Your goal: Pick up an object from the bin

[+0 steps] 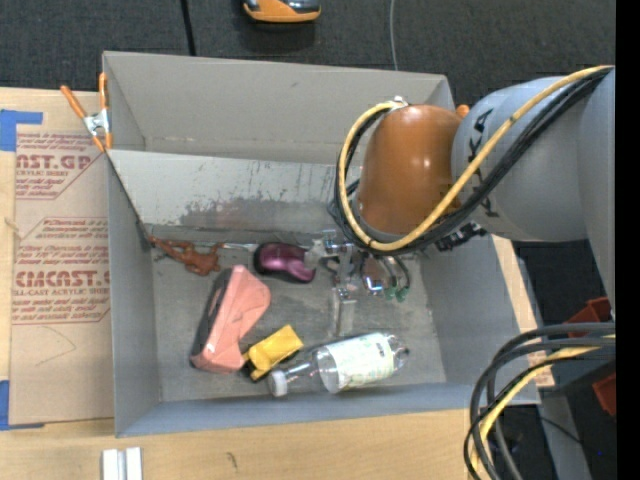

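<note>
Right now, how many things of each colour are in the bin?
Brown: 1, thin brown thing
Purple: 1, purple lump
Pink: 1, pink flat pad
Yellow: 1, yellow block
Clear: 1, clear bottle
Total: 5

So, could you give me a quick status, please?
Gripper low mid-bin, right of purple lump. Bottle nearby, toward front wall. Pink pouch, yellow block off left.

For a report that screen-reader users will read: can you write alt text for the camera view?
The arm's end effector reaches into a grey bin, just right of a purple lump, with a clear bottle below it in the picture. A pink pad, yellow block and brown toy lie further left.
</note>
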`<action>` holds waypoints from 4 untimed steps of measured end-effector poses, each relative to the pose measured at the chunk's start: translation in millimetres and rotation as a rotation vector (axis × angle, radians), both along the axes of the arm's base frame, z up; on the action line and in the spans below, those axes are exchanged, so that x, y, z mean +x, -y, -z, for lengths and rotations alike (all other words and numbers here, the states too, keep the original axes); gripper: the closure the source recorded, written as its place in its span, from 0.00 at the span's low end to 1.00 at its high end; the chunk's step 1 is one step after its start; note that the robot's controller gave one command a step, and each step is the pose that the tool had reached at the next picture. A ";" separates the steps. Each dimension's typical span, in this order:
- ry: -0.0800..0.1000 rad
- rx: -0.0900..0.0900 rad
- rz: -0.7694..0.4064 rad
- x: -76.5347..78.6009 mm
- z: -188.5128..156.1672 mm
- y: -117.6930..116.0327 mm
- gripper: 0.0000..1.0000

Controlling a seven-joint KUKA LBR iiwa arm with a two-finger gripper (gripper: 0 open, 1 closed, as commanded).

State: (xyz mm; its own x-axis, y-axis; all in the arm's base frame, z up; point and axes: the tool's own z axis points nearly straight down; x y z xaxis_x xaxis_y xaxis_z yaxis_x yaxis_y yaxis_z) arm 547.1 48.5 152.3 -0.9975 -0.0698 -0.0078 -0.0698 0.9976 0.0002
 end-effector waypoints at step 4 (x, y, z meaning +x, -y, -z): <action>0.019 -0.001 -0.375 -39.0 62.8 -16.4 0.00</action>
